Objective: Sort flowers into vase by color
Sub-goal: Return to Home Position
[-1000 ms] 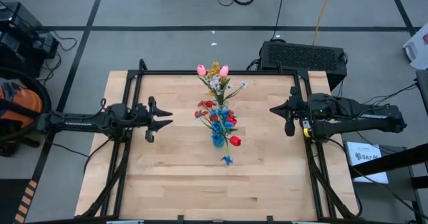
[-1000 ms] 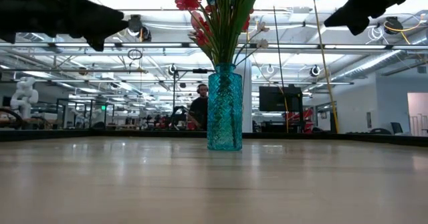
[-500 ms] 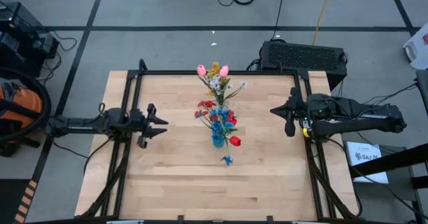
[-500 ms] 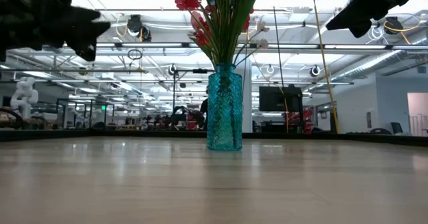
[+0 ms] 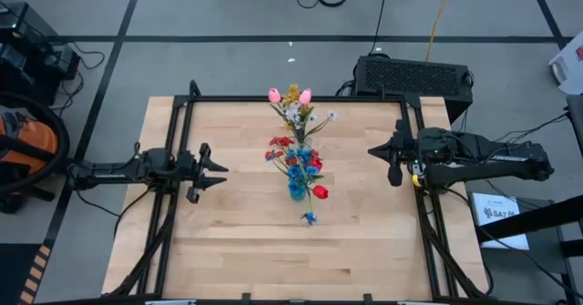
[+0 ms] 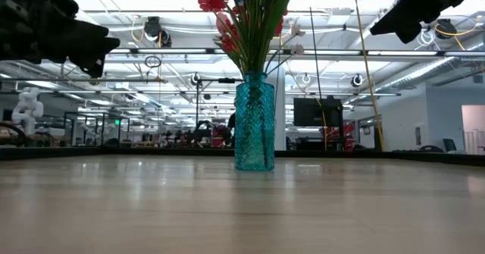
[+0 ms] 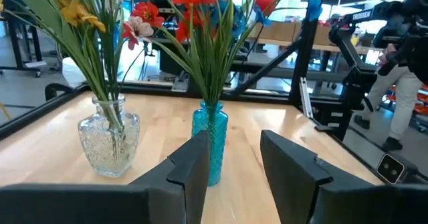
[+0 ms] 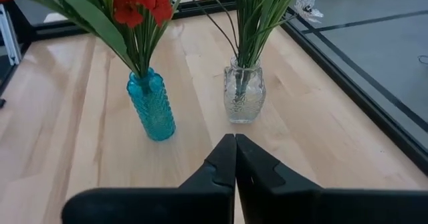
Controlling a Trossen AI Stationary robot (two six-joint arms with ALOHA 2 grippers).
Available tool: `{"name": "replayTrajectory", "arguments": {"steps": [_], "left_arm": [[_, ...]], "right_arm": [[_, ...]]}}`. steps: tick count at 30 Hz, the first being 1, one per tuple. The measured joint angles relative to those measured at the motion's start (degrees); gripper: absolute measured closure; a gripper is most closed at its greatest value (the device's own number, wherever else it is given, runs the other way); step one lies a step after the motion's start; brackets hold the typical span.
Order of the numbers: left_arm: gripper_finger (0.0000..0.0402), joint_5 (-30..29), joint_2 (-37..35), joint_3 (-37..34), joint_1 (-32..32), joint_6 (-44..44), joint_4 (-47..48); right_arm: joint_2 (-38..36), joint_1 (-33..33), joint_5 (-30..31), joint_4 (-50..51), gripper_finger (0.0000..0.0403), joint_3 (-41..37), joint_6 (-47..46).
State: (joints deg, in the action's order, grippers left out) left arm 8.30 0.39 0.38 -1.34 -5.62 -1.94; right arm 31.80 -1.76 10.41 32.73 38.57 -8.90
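Observation:
A blue glass vase stands at the table's middle with red and blue flowers stuck in it by their stems; it shows also in the low view. A clear glass vase stands toward the far edge and holds pink tulips, yellow and white sprays. My left gripper hovers open at the table's left, empty, fingers toward the vases. My right gripper hovers shut at the table's right, empty.
A black frame runs around the tabletop's edges. A black box sits beyond the far right corner. Bare wood lies between the vases and the near edge. In the left wrist view a person stands beyond the table.
My left gripper has drawn back toward the table's left edge, away from the blue vase, staying open. The right arm and both vases have kept still.

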Motion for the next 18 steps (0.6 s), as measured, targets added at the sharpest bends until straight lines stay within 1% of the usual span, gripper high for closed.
{"name": "replayTrajectory", "arguments": {"steps": [5,8,12,16,18], "left_arm": [[0.0259,0.0,0.0,0.0,0.0,0.0,-0.1],[0.0259,0.0,0.0,0.0,0.0,0.0,-0.1],[0.0259,0.0,0.0,0.0,0.0,0.0,-0.1],[0.0259,0.0,0.0,0.0,0.0,0.0,-0.1],[0.0259,0.0,0.0,0.0,0.0,0.0,-0.1]], "right_arm": [[0.0,0.0,0.0,-0.4,0.0403,-0.6,1.7],[-0.2,0.0,0.2,-4.3,0.0403,-4.5,2.6],[-0.3,0.0,0.1,-13.3,0.0403,-12.7,2.6],[-0.4,0.0,-0.4,-26.6,0.0403,-20.8,-0.7],[-0.7,0.0,-2.2,-31.5,0.0403,-24.4,-2.3]]}}
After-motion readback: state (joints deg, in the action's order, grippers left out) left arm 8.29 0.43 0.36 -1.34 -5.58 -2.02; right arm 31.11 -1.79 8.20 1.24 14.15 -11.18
